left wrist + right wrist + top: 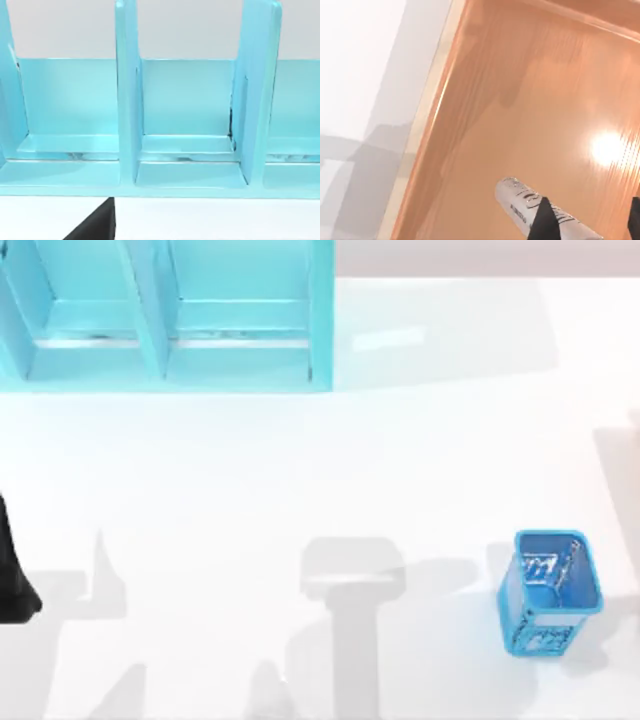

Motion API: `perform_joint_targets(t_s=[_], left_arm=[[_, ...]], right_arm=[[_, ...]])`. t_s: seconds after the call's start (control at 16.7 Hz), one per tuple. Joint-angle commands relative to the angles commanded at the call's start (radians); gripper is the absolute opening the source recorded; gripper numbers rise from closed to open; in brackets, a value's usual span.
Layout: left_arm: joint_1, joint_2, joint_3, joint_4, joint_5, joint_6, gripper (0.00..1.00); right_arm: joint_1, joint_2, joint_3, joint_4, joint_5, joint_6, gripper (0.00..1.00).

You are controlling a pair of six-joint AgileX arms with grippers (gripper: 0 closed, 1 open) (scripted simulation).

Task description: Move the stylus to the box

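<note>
The right gripper point(587, 220) is open above the stylus point(520, 202) in the orange box point(530, 115); light, rigid and smooth, it likely slips unless pinched centrally.

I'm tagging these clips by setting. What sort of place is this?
Probably a rendered desk or office tabletop: a white table carries a light-blue divided file rack and a blue mesh cup, and the right gripper is open above a stylus in an orange wooden box.
</note>
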Motion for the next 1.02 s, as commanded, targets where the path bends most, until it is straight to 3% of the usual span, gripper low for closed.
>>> perform_joint_targets(t_s=[0.18, 0.48, 1.02], left_arm=[[0.000, 0.000, 0.000, 0.000, 0.000, 0.000, 1.00], [0.000, 0.000, 0.000, 0.000, 0.000, 0.000, 1.00], [0.000, 0.000, 0.000, 0.000, 0.000, 0.000, 1.00]], right_arm=[[0.003, 0.008, 0.050, -0.020, 0.053, 0.033, 0.00], [-0.001, 0.004, 0.044, -0.015, 0.051, 0.034, 0.00], [0.024, -0.007, -0.221, 0.238, 0.062, 0.051, 0.00]])
